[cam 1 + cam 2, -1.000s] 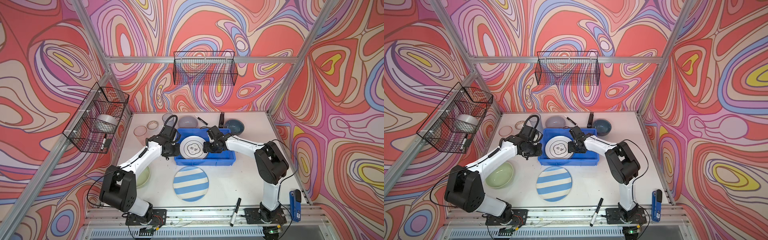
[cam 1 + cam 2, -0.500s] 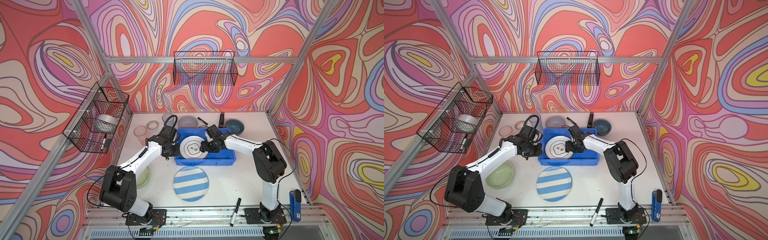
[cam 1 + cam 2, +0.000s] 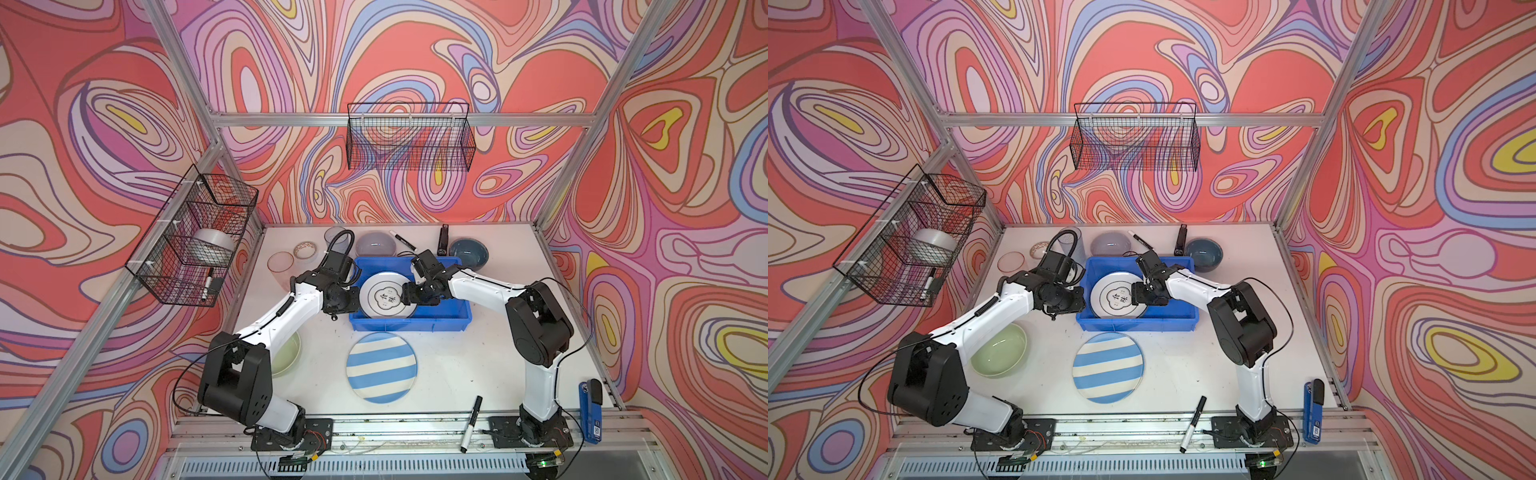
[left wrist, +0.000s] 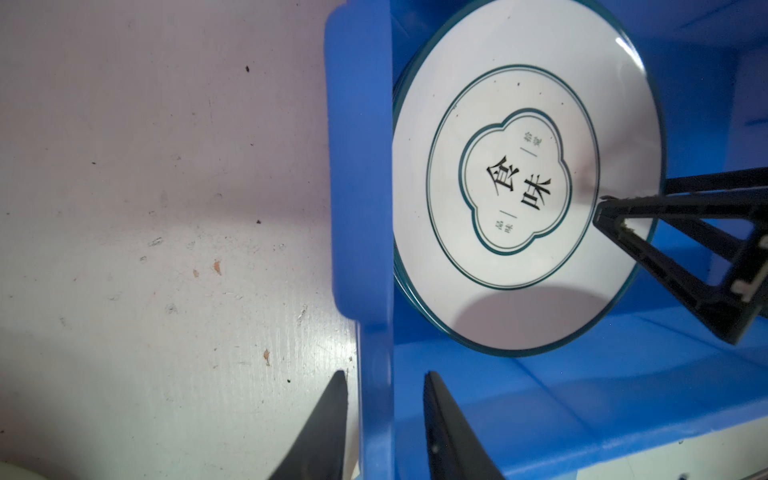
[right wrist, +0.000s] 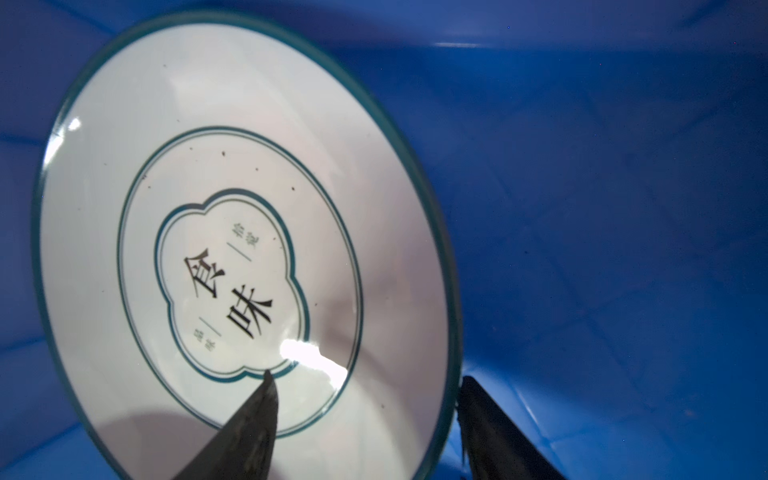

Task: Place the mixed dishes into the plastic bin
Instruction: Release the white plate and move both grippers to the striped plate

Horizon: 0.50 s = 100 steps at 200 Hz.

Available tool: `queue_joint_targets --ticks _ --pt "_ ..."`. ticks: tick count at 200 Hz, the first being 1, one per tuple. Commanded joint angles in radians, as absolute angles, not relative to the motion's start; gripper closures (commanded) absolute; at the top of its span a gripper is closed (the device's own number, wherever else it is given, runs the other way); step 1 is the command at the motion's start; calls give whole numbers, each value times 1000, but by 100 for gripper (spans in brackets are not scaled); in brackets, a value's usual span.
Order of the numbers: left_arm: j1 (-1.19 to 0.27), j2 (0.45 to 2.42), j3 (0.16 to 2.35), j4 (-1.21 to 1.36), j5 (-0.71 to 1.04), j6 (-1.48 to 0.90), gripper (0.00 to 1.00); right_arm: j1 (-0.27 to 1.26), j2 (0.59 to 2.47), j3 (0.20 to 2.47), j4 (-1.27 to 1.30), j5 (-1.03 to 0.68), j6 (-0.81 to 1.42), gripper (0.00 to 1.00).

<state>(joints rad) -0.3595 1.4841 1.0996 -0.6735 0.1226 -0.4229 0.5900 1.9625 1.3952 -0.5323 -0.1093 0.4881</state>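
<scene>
Since a second before, the left jaws had eased apart on the left wall of the plastic bin (image 3: pixel 451 322), and the right jaws had crept slightly farther across the lettered plate (image 3: pixel 384 296) toward that wall. The plate itself had kept its place.

Seen from the left wrist, the left jaws straddled the bin's left wall, one outside over the surface (image 3: pixel 478 365) and one inside. Blue floor showed between the inner one and the wall, so the wall was released.

Seen from the right wrist, the right jaws stood spread wide, one over the plate's white face by the printed emblem, the other behind the teal rim. That spread was far wider than the thin rim between them, so they were released, not clenched. Whether a tip touched the face could not be told.

The lettered plate stood tilted in the bin's left half, not flat on its floor.

Outside the bin:
- The striped plate (image 3: pixel 381 368) lay flat just before the front wall.
- The green bowl (image 3: pixel 998 351) sat off the front-left corner.
- The lavender bowl (image 3: pixel 375 244) sat just behind the back wall.
- The dark blue bowl (image 3: pixel 468 252) sat behind the back-right corner.
- The pink tumbler (image 3: pixel 280 262) and bluish tumbler (image 3: pixel 334 237) stood beyond the back-left corner, with the tape roll (image 3: pixel 305 250) between them.
</scene>
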Motion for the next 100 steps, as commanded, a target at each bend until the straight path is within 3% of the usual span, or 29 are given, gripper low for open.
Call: queue_joint_targets --ticks 1,39,100 --pt "-350 1423 1111 -744 76 -428 55 589 1869 1390 -581 -25 460 29" --pt "-349 1345 1088 -809 105 -424 55 588 1725 1361 -643 44 453 30" --pt "-350 1131 876 -842 167 -473 55 671 1408 1121 -587 -33 462 35"
